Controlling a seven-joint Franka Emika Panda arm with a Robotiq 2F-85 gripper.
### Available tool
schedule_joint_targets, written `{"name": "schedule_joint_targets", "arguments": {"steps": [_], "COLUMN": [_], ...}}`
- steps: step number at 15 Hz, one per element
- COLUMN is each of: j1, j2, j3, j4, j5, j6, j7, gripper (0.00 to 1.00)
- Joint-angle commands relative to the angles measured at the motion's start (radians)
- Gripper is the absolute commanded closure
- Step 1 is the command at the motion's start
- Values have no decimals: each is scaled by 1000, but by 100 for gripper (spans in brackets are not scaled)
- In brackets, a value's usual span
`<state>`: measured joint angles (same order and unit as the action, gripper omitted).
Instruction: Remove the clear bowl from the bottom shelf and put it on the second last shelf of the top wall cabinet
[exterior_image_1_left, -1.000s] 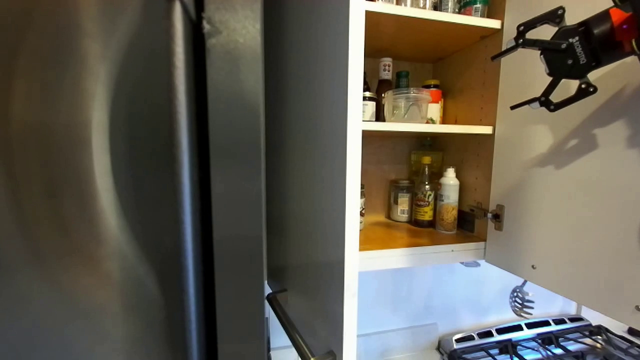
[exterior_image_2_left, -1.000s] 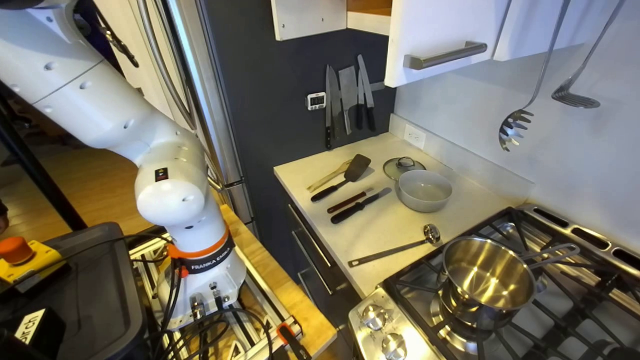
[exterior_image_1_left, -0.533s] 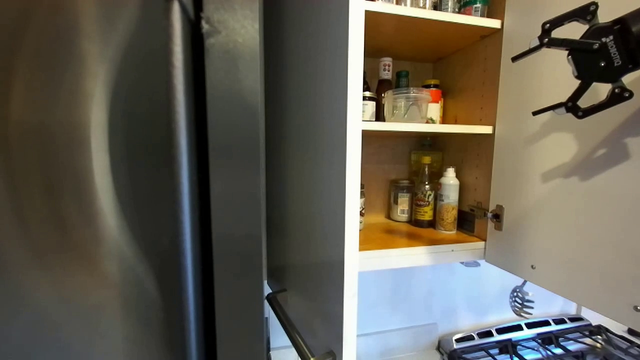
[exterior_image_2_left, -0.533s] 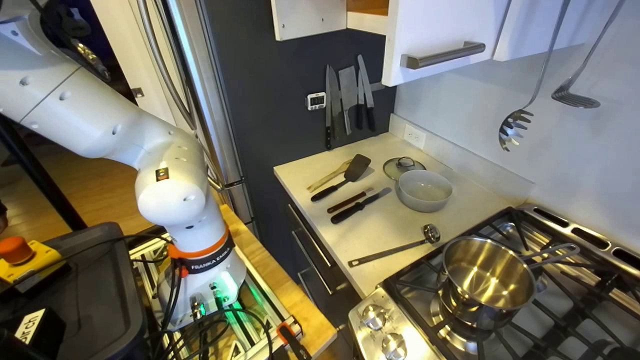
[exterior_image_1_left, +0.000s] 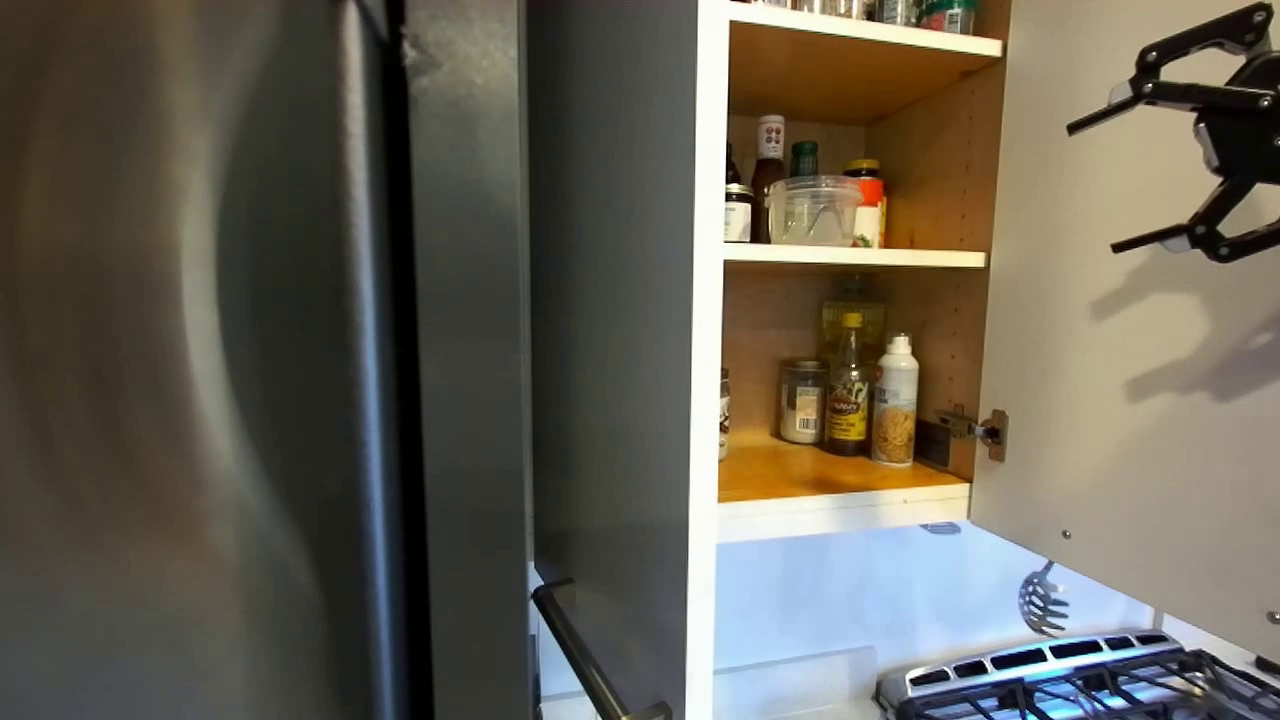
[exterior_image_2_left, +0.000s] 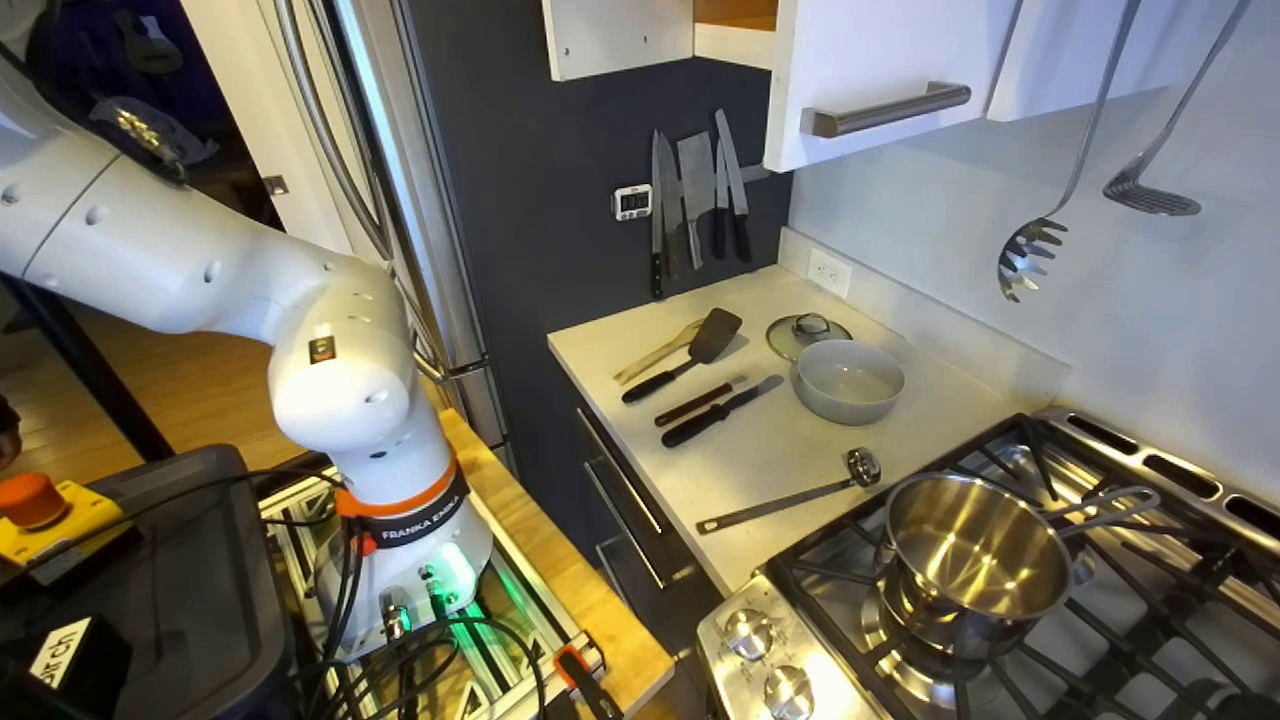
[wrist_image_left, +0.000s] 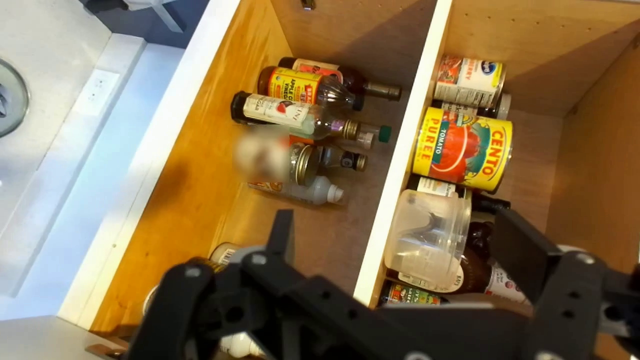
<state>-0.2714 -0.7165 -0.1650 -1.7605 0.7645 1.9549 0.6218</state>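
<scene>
Got the gripper (exterior_image_1_left: 1092, 189) spread wide, holding nothing. Seeing one bowl (wrist_image_left: 425, 239) well ahead of it, on the second last shelf (exterior_image_1_left: 855, 257). Can read CENTO on one can (wrist_image_left: 462, 149), APPLE on one bottle (wrist_image_left: 307, 89).

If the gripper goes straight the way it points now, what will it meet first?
Probably the front edge of the shelf under the clear bowl, though the bowl could come first; depth is unclear.
</scene>
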Motion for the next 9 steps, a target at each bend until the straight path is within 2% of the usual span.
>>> {"name": "schedule_joint_targets", "arguments": {"steps": [1, 9], "j1": [14, 8], "j2": [-67, -131], "j3": [-14, -35], "j4": [-74, -132], "j5": [-3, -1], "j6": [-19, -107], "j7": [11, 31], "gripper": [0, 0]}}
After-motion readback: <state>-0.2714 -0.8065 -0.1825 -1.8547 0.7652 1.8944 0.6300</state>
